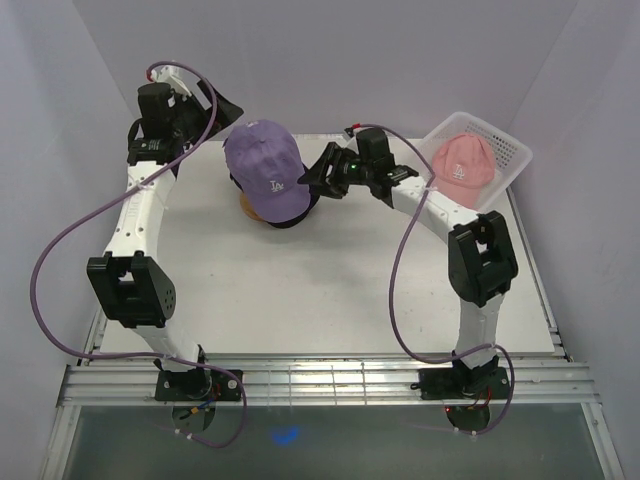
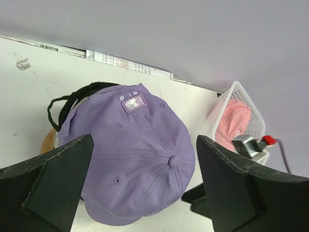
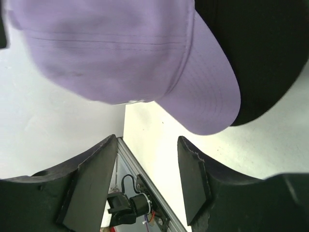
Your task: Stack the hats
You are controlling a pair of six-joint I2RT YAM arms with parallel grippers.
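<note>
A lavender cap point(image 1: 265, 165) with a white logo sits on top of black caps point(image 1: 290, 217) piled on a tan-brown cap point(image 1: 249, 207) at the back middle. A pink cap point(image 1: 463, 164) lies in the white mesh basket point(image 1: 508, 150) at the back right. My left gripper point(image 1: 216, 108) is open and empty, behind and left of the pile; in its wrist view point(image 2: 145, 139) the lavender cap point(image 2: 135, 154) lies between the jaws, below them. My right gripper point(image 1: 313, 178) is open and empty just right of the pile; its wrist view point(image 3: 147, 140) shows the lavender brim point(image 3: 203, 96) over a black cap point(image 3: 256, 48).
The basket point(image 2: 227, 106) with the pink cap point(image 2: 232, 123) stands at the table's back right corner by the walls. A black strap point(image 2: 58, 104) sticks out at the back of the pile. Bare white table point(image 1: 300, 290) lies in front of the pile.
</note>
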